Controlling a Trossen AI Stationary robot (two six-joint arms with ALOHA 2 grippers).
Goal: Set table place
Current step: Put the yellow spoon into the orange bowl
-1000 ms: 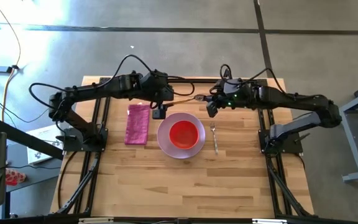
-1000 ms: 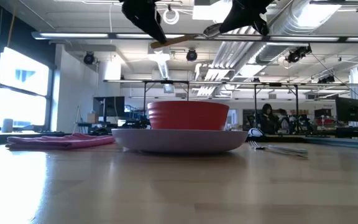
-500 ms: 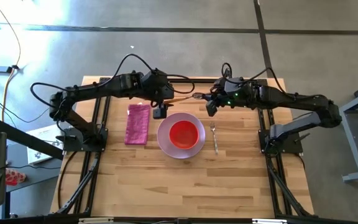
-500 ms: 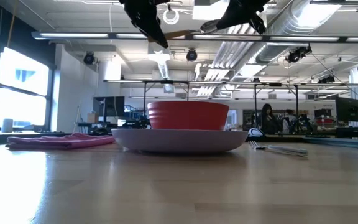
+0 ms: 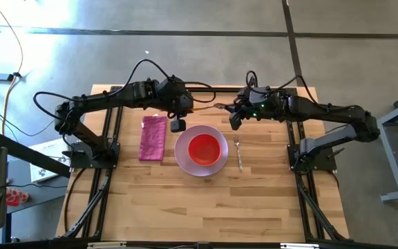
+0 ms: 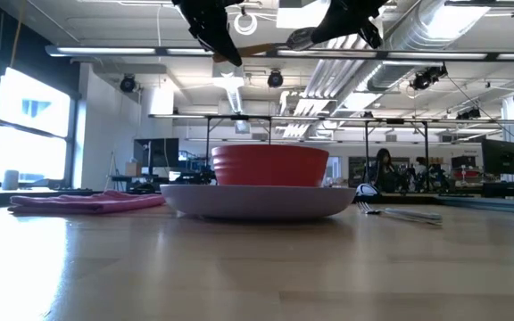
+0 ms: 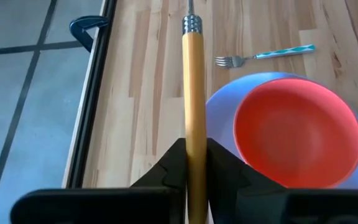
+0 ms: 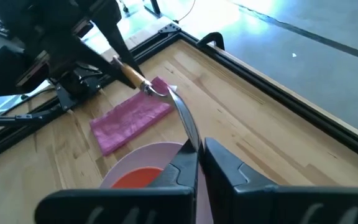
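The yellow-handled spoon (image 5: 206,107) hangs in the air over the table's far side, between both grippers. My left gripper (image 5: 182,111) is shut on its yellow handle (image 7: 194,93). My right gripper (image 5: 231,113) is shut on its metal end (image 8: 180,115). Below them the lavender plate (image 5: 216,162) rests flat on the table (image 5: 206,207), with the red bowl (image 5: 202,148) standing in it. The magenta napkin (image 5: 153,137) lies flat to the plate's left. The fork (image 5: 238,153) lies to its right. My left gripper pinches the yellow handle (image 7: 195,163) between its two fingers, at the end far from the metal collar. The fingers slant down from the table's left and lie along the handle. The spoon is clear of the table. My right gripper pinches the spoon's metal bowl end (image 8: 190,138) between its two fingers. The fingers slant down from the table's right, in line with the spoon. The handle runs away from them toward the left gripper (image 8: 107,53), high above the plate (image 8: 145,163).
A black rail frame (image 5: 206,88) edges the table, close behind the grippers. A black clamp (image 7: 86,28) sits on the rail. Bare wood lies on the table's near half (image 5: 206,207). In the low view the room beyond shows desks and people far off.
My left gripper has shut on the spoon's yellow handle, which stood between its open fingers a second ago. The handle end has come up a little, so the spoon hangs more level. My right gripper has kept its hold.
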